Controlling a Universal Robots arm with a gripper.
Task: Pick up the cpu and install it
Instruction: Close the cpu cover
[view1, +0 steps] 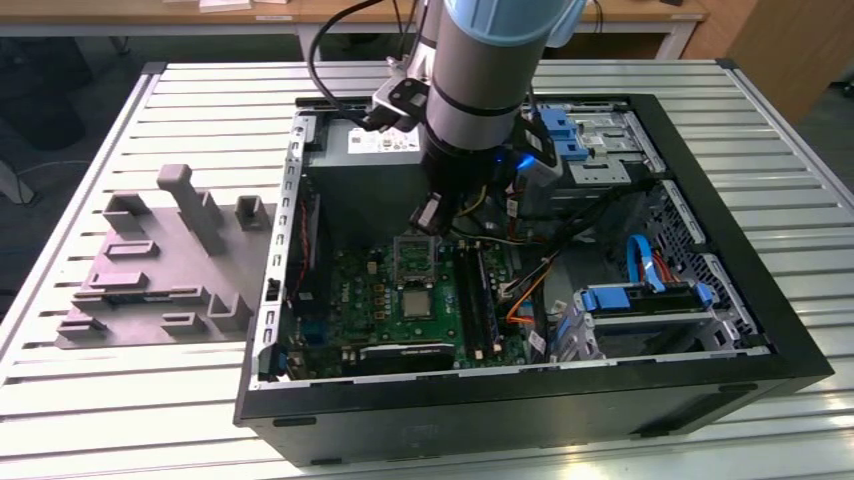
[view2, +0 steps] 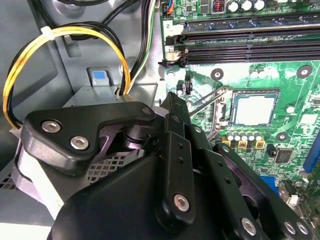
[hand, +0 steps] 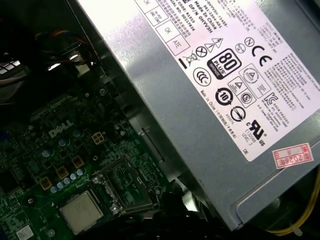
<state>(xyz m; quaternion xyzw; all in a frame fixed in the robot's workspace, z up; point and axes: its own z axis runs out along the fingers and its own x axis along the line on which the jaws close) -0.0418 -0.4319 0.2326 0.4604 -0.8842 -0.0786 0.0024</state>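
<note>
"Silvery-grey square on the green board: is that the cpu (view2: 254, 110)?"

"Yes. It lies flat in its socket on the motherboard (view2: 295, 90), inside the open computer case (view1: 747, 300). In the exterior view it sits just nearer than the spot under my arm."

"So the job is done?"

"Partly, as I judge it. The chip looks seated, not in my jaws (view2: 175, 102), which hang just beside the socket. They are shut. The metal socket frame (hand: 122, 186) is tipped up off the chip, so the clamping is not yet done."

"What is around you?"

"Memory slots (view2: 250, 45) run just beside the socket. The grey power supply (hand: 200, 100) stands close on the far side, and a loop of yellow cable (view2: 65, 35) hangs next to it. Those two crowd me most. A drive cage with blue cables (view1: 641, 300) sits towards the exterior view's right."

"And outside the case?"

"A grey moulded tray (view1: 160, 260) rests on the slatted surface (view1: 120, 400), at the exterior view's left, well apart from the chip."
</note>
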